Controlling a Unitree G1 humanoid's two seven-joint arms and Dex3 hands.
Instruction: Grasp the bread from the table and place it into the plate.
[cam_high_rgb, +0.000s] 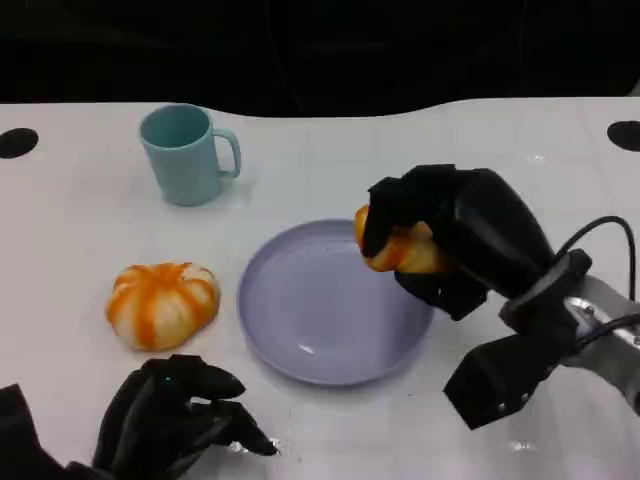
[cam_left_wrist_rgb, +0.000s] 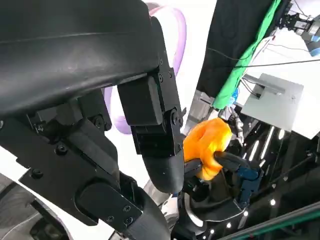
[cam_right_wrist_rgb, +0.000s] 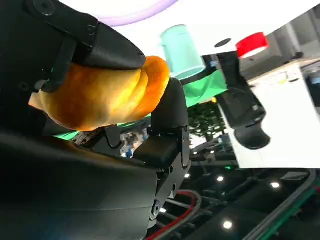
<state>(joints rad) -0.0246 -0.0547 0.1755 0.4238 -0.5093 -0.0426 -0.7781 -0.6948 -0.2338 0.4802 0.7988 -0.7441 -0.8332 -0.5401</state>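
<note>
A golden-orange bread (cam_high_rgb: 400, 248) is gripped in my right hand (cam_high_rgb: 455, 240), which hovers over the right side of the lavender plate (cam_high_rgb: 300, 310). Black fingers wrap the bread (cam_right_wrist_rgb: 100, 95) from above and below in the right wrist view, where part of the plate's rim (cam_right_wrist_rgb: 135, 15) shows. My left hand (cam_high_rgb: 175, 415) hovers over the table's front left, holding nothing, with its fingers loosely bent and apart. The left wrist view looks past that hand's fingers (cam_left_wrist_rgb: 150, 110) to the plate (cam_left_wrist_rgb: 172, 30) and the held bread (cam_left_wrist_rgb: 207, 145).
An orange-and-white striped pumpkin-shaped item (cam_high_rgb: 162, 303) lies left of the plate, just beyond my left hand. A teal mug (cam_high_rgb: 185, 152) stands at the back left, also seen as the mug (cam_right_wrist_rgb: 182, 50) in the right wrist view. The white table (cam_high_rgb: 500, 140) has dark round holes near its far corners.
</note>
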